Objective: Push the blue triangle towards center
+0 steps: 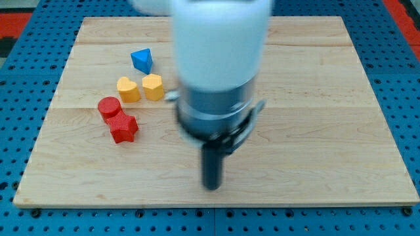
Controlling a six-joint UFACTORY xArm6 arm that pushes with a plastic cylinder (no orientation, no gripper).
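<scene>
Five blocks sit in a cluster on the left half of our wooden board (328,131) — two red, two yellow, one blue. Going left to right: a red cylinder (109,107) touches a red star-like block (123,128) at its five o'clock; a yellow heart-like block (128,89) stands just beside a yellow hexagon (153,86). The blue triangle (142,61) lies at their twelve o'clock, apart from them, left of the board's middle. Our tip (211,186) rests well off at the cluster's four o'clock, touching no block. We carry no fingers — one plain rod only.
</scene>
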